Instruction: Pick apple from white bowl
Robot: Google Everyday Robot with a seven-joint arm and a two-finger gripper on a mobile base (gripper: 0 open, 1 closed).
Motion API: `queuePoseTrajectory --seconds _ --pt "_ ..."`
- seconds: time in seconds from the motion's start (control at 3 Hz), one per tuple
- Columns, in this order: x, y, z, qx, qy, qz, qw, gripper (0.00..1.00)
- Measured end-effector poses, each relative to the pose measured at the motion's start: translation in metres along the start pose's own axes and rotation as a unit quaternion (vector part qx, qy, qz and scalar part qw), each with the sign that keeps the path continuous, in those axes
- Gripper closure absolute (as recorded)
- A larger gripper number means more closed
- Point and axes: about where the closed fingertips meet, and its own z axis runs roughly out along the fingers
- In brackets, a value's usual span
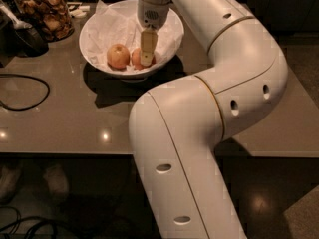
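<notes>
The white bowl (169,24), lined with crumpled white paper, stands at the back of the table. Two apples lie in it side by side. The deeper red-orange apple (135,58) is the right one, and the gripper partly hides it. The paler yellow-orange apple (118,56) lies to its left. My gripper (145,60) reaches straight down into the bowl from the wrist (152,9) and sits right at the red-orange apple, its tip level with the fruit. The apple's right side is hidden behind it.
A glass jar of brown snacks (44,11) stands left of the bowl, with a dark object (22,36) beside it. A black cable (25,91) loops on the table's left part. My large white arm (214,108) covers the table's middle and front right.
</notes>
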Motion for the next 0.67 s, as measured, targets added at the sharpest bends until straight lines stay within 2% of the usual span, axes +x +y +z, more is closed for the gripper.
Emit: queuePoseTrajectory --seconds 0.67 --pt "-0.0058 -0.0004 0.0119 -0.010 0.003 -0.006 0.9999 0.31"
